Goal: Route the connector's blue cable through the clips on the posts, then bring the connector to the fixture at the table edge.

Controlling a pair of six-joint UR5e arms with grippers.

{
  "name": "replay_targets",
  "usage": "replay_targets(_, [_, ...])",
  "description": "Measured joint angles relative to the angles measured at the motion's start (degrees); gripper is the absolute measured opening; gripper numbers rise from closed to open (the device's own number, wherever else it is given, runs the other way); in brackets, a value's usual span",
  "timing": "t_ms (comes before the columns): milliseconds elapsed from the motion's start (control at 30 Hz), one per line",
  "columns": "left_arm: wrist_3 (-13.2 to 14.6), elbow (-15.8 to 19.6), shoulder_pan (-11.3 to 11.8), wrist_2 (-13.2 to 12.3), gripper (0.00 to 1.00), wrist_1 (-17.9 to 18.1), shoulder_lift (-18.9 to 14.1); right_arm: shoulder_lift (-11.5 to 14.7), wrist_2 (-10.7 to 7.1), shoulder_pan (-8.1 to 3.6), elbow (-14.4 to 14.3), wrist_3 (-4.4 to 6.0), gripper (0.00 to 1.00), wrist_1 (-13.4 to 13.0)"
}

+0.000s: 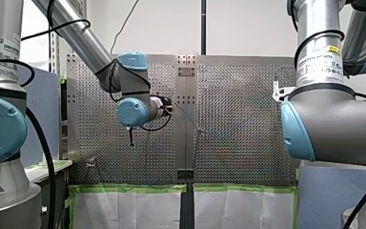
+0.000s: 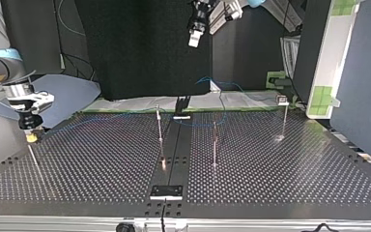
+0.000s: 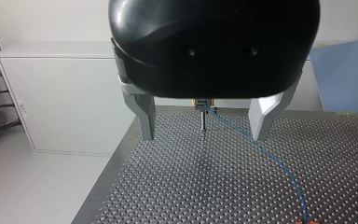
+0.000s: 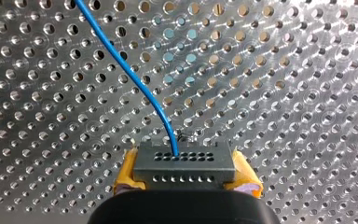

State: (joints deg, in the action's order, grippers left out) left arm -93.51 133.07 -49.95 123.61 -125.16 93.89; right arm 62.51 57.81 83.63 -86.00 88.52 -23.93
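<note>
right fingers (image 4: 128, 176) clamped on connector (image 4: 185, 163), blue cable (image 4: 135, 79) trailing away; left fingers (image 3: 145, 116) spread, above surface (image 3: 191, 186).

This is a robotics lab. Two grey and blue robot arms (image 1: 90, 47) stand at a metal bench (image 2: 101, 159) full of holes, with thin posts (image 2: 160, 125) fixed in it. A black curtain (image 2: 140, 43), green tape (image 1: 128, 187) and a plain white cabinet (image 3: 65, 98) are around it.

The cable (image 4: 135, 79) is blue; the connector (image 4: 185, 165) dark grey with two rows of small holes; the pads (image 4: 127, 173) of my right gripper (image 4: 185, 177) yellow; the perforated table (image 4: 298, 93) silver, dotted in a regular grid.
</note>
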Motion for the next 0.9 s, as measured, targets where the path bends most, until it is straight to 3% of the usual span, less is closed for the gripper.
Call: replay_targets(900, [0.00, -0.02, 0.31, -0.35, 1.00, 0.17, 0.00, -0.99, -0.05, 0.13, 1.05, -0.04, 0.00, -0.03])
